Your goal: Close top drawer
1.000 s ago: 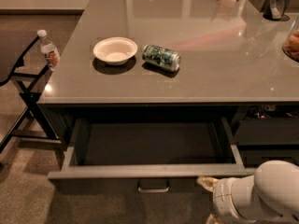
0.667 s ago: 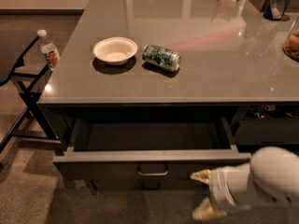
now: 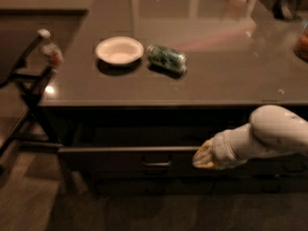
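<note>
The top drawer is a wide dark grey drawer under the counter edge, standing about halfway out. Its small metal bar handle shows at the middle of its front. My gripper comes in from the right on a white arm. Its yellowish tip is against the drawer front, to the right of the handle. The drawer's inside is partly hidden under the counter.
A grey counter carries a white bowl and a green can lying on its side. A plastic bottle stands on a black folding stand at the left. Carpet floor lies below.
The drawer has slid in a long way, from wide open to about half open. My gripper has moved forward with it towards the counter.
</note>
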